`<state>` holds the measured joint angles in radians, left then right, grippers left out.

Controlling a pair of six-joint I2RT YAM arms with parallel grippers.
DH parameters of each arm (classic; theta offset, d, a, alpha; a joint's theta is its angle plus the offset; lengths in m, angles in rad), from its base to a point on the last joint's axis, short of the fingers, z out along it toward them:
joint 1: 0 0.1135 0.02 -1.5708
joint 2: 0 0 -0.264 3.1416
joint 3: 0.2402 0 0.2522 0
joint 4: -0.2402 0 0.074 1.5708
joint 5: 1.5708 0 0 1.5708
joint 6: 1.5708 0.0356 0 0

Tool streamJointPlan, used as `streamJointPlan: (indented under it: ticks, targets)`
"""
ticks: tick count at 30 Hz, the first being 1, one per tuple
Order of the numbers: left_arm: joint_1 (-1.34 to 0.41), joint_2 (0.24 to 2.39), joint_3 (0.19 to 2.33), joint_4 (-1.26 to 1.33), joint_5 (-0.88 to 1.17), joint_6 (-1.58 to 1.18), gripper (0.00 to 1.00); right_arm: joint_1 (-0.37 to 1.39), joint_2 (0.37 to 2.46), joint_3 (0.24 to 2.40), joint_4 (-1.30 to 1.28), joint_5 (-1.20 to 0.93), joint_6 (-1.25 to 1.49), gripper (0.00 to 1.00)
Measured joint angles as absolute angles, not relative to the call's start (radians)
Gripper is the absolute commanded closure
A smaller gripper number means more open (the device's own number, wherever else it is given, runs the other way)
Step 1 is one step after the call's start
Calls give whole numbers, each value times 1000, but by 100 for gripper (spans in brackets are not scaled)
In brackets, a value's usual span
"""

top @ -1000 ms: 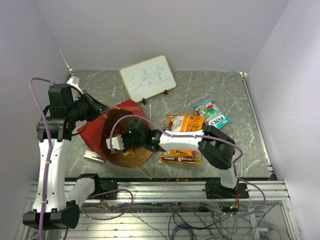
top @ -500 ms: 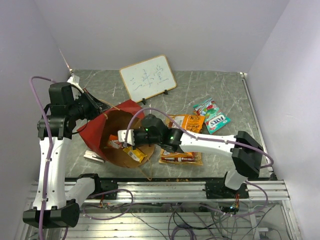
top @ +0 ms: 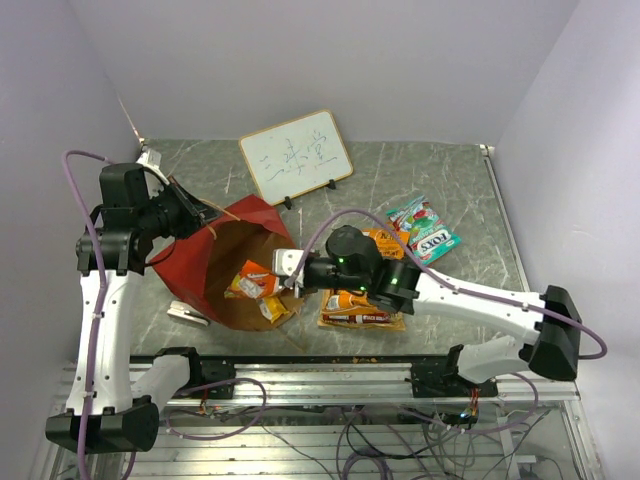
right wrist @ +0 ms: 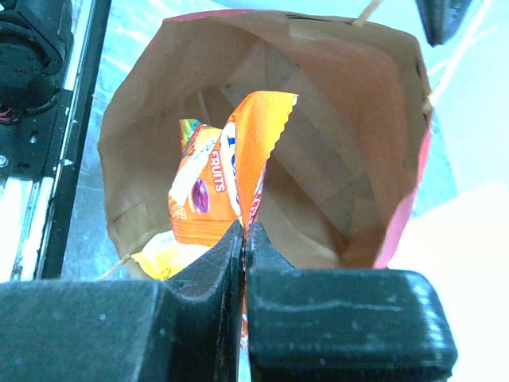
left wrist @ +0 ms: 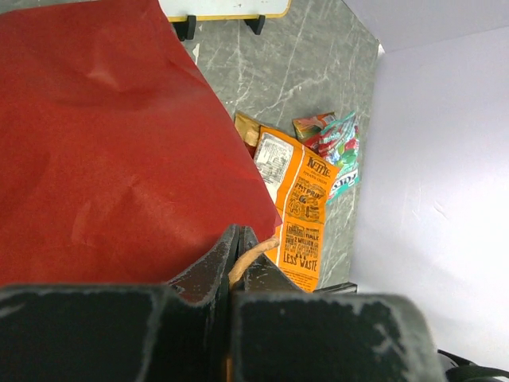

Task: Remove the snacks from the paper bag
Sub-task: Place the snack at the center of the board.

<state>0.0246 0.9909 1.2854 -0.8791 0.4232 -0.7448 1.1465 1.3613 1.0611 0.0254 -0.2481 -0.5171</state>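
The paper bag (top: 195,262) lies tilted, red outside and brown inside, with its mouth toward the right arm. My left gripper (top: 196,214) is shut on the bag's tan loop handle (left wrist: 253,255) and holds the rim up. My right gripper (top: 284,264) is at the bag's mouth, shut on the edge of an orange packet (right wrist: 238,167) printed "FRUITS", which also shows in the top view (top: 249,284). A yellow packet (top: 272,308) lies low in the bag's mouth, and it also shows in the right wrist view (right wrist: 163,259). Several packets lie outside on the table: orange ones (top: 386,245), a teal FOX'S one (top: 435,241) and a red-green one (top: 411,214).
A white framed writing board (top: 296,153) stands at the back of the table. A small white object (top: 187,313) lies by the bag's near left side. Another orange-red packet (top: 360,311) lies near the front edge, under my right arm. Walls close in left and right.
My right gripper has drawn back to the right, from deep inside the bag to its mouth, bringing the orange packet with it. The left gripper still holds the handle.
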Motion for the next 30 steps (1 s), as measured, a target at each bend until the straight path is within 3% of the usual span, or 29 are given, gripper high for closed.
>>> streamJointPlan:
  ticks: [20,30]
  targets:
    - [25,1000,1258,-834,429,-746,93,1147,1106,1063,-193,-54,-442,100]
    - [25,1000,1253,-836,409,-731,93,1146,957,1045,-291,184,-419,100]
